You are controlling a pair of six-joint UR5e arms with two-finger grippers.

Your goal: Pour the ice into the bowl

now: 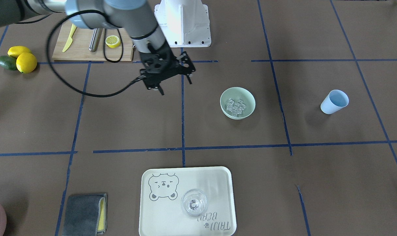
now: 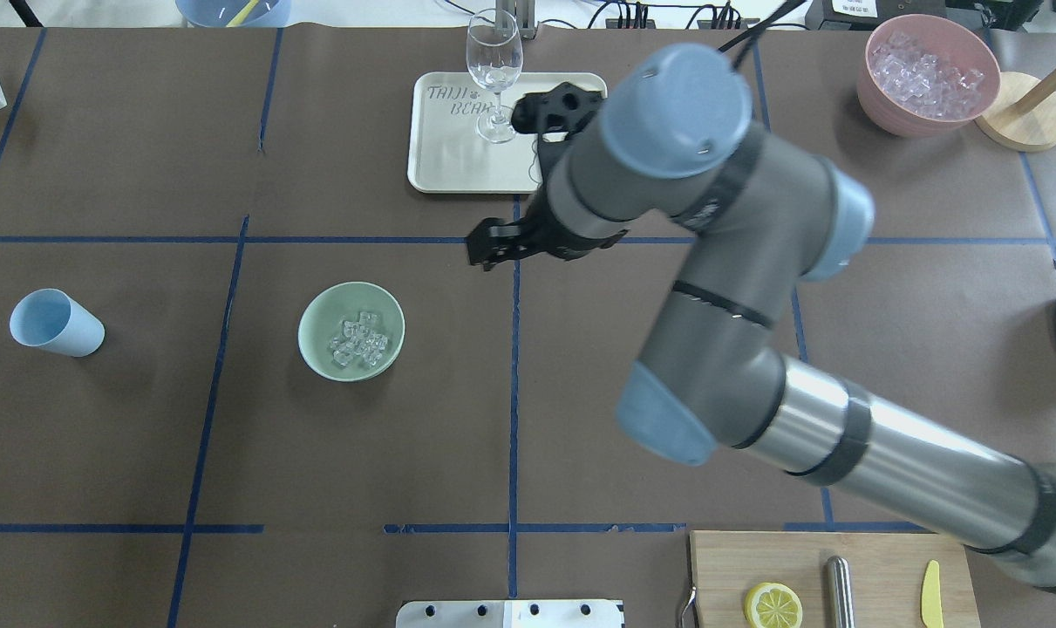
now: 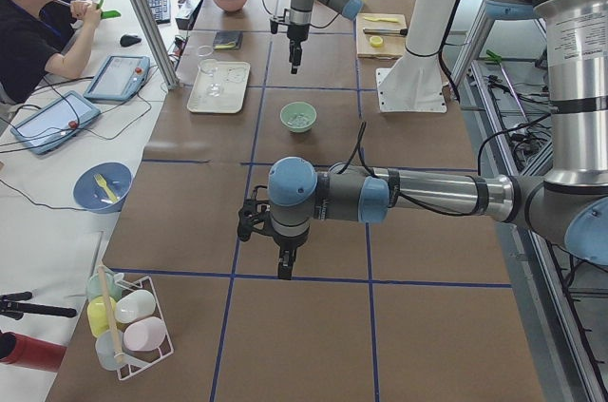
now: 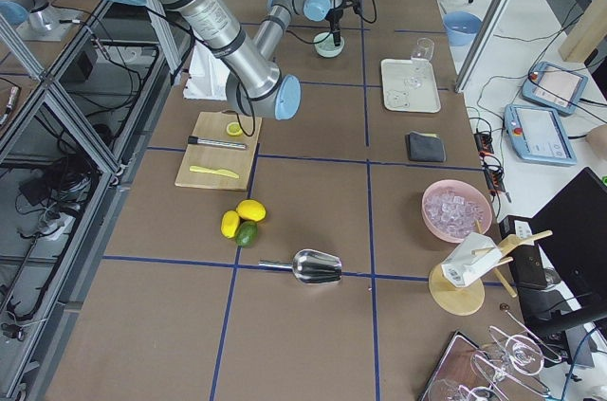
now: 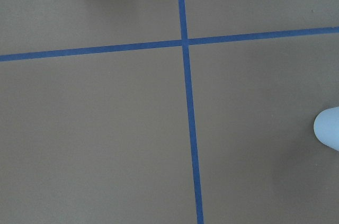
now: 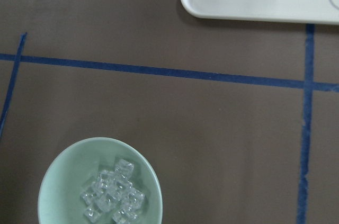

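The pale mint-green bowl (image 1: pixel 225 98) stands on the brown table and holds a small heap of clear ice cubes (image 1: pixel 236 106). The bowl (image 2: pixel 314 336) and the ice (image 2: pixel 359 338) also show in the overhead view. In the right wrist view the bowl (image 6: pixel 63 181) with its ice (image 6: pixel 112 192) lies at the lower left. My right gripper (image 1: pixel 176 88) hangs open and empty above the table, off to the side of the bowl toward the table's middle line. My left gripper (image 3: pixel 282 264) points down over bare table; I cannot tell whether it is open or shut.
A blue cup (image 1: pixel 334 101) stands beyond the bowl. A white tray (image 1: pixel 159 213) carries an empty wine glass (image 1: pixel 193 203). A pink container of ice (image 2: pixel 927 74), a cutting board (image 1: pixel 83 46), lemons (image 1: pixel 23 59) and a grey cloth (image 1: pixel 83 214) lie around the edges.
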